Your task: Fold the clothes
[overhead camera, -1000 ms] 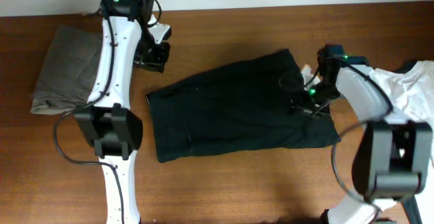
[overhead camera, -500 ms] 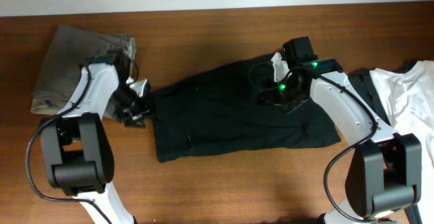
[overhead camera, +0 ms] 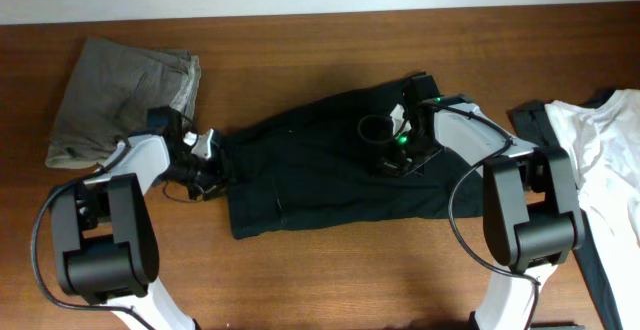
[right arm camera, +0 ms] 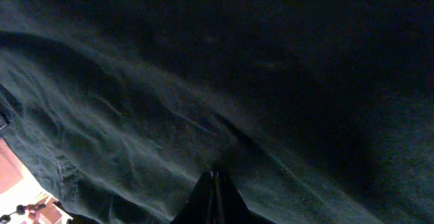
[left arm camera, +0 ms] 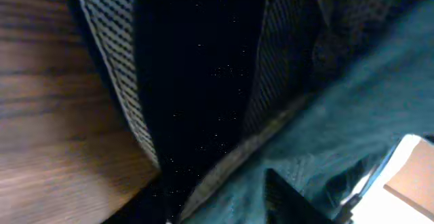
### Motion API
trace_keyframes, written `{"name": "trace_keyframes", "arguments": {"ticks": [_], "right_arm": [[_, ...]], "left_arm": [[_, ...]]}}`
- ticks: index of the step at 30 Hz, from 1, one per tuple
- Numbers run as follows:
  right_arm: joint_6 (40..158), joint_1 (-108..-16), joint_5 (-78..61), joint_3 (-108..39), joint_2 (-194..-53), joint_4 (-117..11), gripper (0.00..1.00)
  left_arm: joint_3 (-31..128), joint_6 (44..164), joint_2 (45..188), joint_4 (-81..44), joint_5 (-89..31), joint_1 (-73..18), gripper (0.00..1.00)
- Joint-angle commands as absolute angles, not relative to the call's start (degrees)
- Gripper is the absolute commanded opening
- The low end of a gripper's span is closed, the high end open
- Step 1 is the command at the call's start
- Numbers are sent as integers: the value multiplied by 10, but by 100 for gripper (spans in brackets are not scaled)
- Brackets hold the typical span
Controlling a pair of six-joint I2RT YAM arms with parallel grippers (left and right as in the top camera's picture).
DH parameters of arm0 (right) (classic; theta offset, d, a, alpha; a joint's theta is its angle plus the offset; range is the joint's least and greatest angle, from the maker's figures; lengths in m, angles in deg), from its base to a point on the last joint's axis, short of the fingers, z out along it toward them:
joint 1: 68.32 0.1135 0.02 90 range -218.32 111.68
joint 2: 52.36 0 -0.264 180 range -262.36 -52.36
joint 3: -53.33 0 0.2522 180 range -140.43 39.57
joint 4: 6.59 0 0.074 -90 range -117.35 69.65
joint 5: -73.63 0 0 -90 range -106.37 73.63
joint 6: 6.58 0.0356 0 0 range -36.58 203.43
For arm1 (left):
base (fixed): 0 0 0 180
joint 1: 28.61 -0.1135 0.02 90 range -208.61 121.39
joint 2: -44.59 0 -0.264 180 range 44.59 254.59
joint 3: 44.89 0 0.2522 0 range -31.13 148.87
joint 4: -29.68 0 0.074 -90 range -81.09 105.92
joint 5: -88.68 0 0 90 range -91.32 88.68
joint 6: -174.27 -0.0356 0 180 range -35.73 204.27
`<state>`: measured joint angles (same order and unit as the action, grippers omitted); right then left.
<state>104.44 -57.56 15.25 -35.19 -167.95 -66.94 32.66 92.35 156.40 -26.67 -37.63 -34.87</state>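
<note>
Both arms on the black shorts [overhead camera: 320, 175], which lie mid-bench [overhead camera: 330, 280], long axis 9-to-3 o'clock.
The left end effector [overhead camera: 205, 165] meets their 9 o'clock edge, grip unreadable. The right end effector [overhead camera: 395, 155], toward 2 o'clock, looks pinched together on cloth.

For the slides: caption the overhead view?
Left gripper at one end of the black shorts, right gripper on the middle; olive garment, white garment aside.
</note>
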Motion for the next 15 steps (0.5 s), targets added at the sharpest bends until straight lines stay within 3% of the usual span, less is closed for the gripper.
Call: {"name": "trace_keyframes", "arguments": {"ticks": [1,2,5,10,15], "right_arm": [[1049,-575,162,-349,-1681,-668,4],[1049,-575,162,-349,-1681,-668,4],[1049,-575,162,-349,-1681,-668,4],[1047,-575,162,-349,-1678,-688,4],[1019,-575,160,-365,-1584,-705,4]], "left_arm": [[289,926,1592,-238,-325,-342,26],[289,926,1592,-234,-318,-342,16],[289,926,1592,-224,-316,-343,1],[315,889,1569,-297,-314,-358,0],[494,872,1527,-561,-146,-399,0]]}}
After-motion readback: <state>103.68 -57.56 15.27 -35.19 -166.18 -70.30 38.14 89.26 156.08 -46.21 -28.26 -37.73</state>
